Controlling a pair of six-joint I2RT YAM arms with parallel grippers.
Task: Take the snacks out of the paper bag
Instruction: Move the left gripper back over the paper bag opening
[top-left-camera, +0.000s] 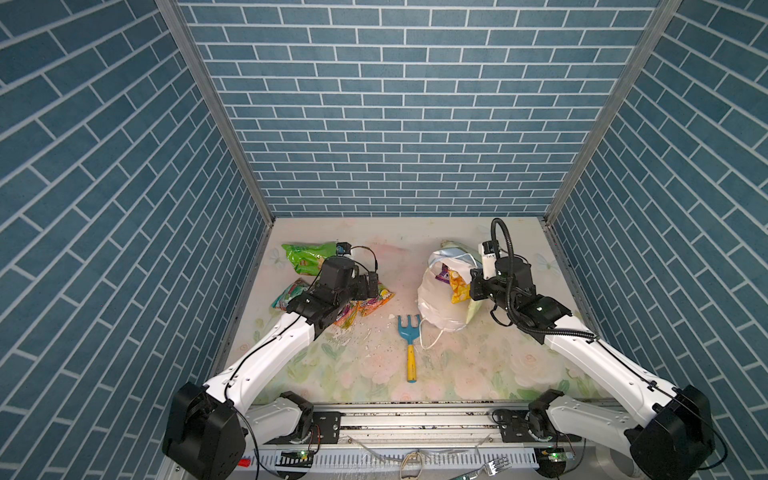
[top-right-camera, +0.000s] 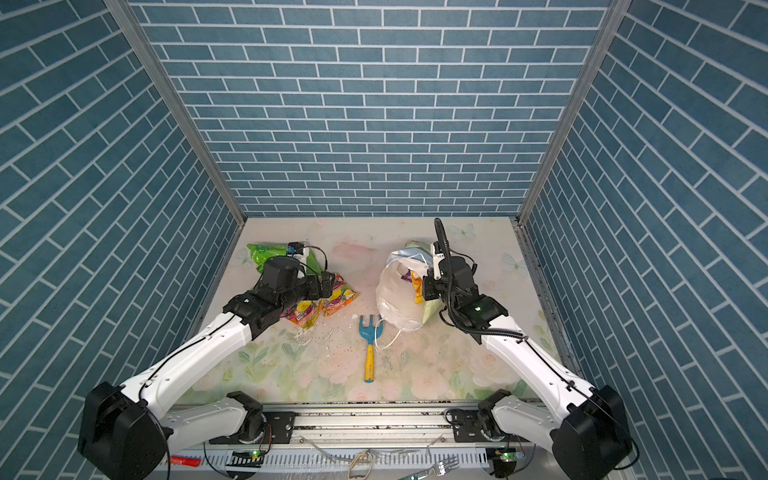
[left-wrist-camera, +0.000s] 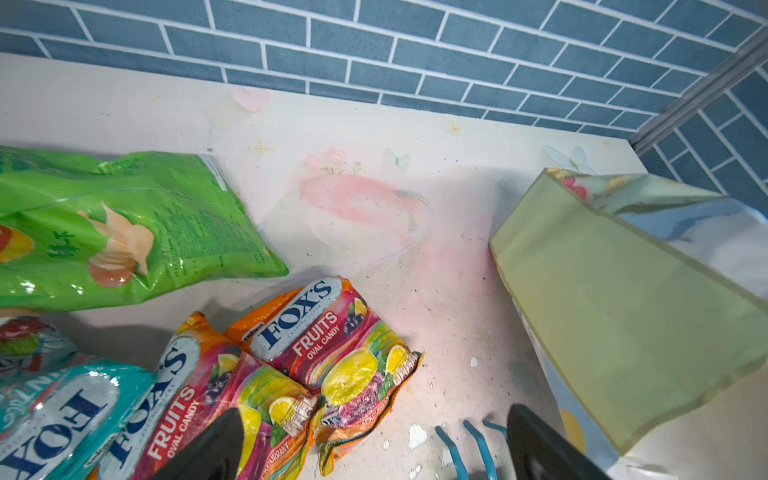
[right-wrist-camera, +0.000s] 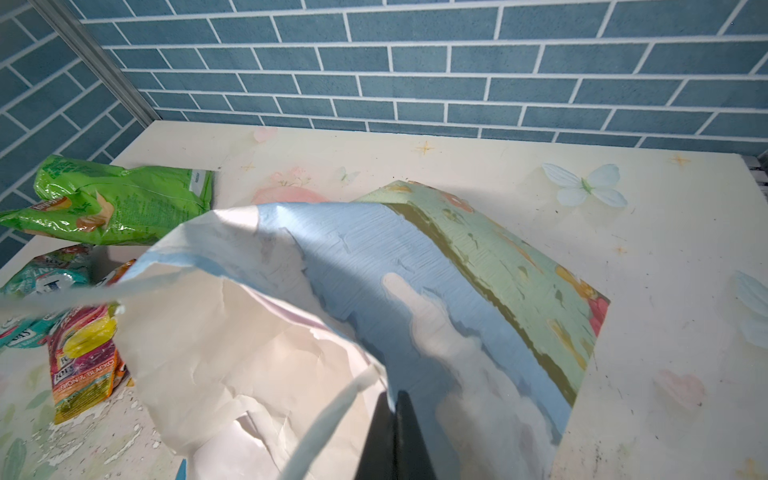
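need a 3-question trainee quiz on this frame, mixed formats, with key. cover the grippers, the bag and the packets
1. True or false: the right gripper is shut on the rim of the bag.
2. Which one shows inside the bag? A green packet; B yellow-orange packet; C teal packet.
3. Fill the gap: the jaws of the left gripper stand ___.

Key: 1 true; 2 B; 3 open.
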